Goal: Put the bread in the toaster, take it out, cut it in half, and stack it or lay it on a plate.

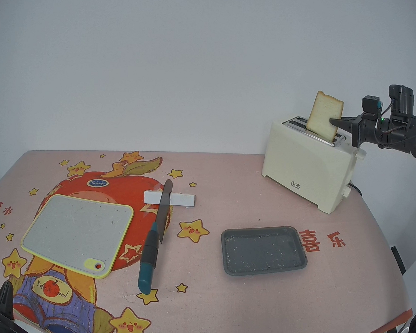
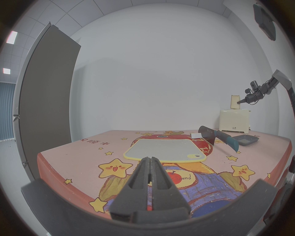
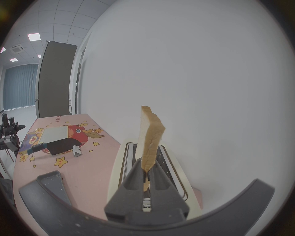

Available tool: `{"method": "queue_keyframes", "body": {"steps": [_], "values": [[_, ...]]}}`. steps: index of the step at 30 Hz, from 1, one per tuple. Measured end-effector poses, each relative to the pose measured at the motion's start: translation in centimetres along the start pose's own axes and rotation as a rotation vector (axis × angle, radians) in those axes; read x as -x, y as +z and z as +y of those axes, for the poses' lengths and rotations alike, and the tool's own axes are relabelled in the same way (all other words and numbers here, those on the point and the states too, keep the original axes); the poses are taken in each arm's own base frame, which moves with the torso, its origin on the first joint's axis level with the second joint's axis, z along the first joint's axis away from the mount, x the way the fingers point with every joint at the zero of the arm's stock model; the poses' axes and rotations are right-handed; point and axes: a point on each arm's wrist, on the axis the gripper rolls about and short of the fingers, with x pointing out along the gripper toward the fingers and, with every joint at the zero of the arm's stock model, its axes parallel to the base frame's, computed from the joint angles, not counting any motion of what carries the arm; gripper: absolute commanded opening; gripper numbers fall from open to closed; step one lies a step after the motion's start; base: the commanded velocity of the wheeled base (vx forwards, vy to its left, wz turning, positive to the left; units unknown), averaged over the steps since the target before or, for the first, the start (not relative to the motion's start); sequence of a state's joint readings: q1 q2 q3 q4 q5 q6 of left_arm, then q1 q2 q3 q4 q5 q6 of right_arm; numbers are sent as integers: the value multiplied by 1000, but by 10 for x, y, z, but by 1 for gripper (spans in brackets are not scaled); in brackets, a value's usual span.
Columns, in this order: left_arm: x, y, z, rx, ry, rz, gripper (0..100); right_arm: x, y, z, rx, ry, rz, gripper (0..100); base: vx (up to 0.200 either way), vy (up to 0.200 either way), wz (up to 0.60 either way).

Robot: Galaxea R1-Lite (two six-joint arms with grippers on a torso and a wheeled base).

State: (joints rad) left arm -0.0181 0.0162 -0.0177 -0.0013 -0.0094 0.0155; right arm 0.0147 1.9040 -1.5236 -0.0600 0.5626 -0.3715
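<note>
Your right tool [image 1: 333, 120] is clenched on the slice of bread [image 1: 325, 115], which stands tilted above the toaster [image 1: 309, 170] at the far right of the desk [image 1: 256, 306]. The head view gives you the bread's broad face with its lower edge down at the slot. The right wrist view turns it edge-on: there the right tool [image 3: 147, 167] pinches the bread [image 3: 150, 138] near its bottom, directly over the open slots of the toaster [image 3: 115, 178]. Whether the slice's end sits inside a slot cannot be told. Your left tool [image 2: 149, 159] is closed on nothing, fingers pressed together, low at the near left edge of the desk. From there you look across the cutting board [image 2: 166, 150] toward the knife [image 2: 221, 136]. From above, the knife [image 1: 156, 231] lies just right of the cutting board [image 1: 77, 232], its blade propped on a small white block [image 1: 181, 199]. The dark gray tray [image 1: 263, 250] lies in front of the toaster, apart from it. The desk wears a pink cloth printed with a big apple and stars. A plain white wall stands behind; the wrist views add a gray partition [image 2: 46, 98] and a tiled ceiling with lit panels.
</note>
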Motion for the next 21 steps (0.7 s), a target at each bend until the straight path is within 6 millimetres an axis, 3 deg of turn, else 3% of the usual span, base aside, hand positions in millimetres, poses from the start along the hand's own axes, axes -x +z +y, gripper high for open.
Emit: {"method": "queue_keyframes", "body": {"steps": [21], "values": [[0,0,0,0,0,0,0,-7,-7,3,-4,14,19,0,0,0,0]]}}
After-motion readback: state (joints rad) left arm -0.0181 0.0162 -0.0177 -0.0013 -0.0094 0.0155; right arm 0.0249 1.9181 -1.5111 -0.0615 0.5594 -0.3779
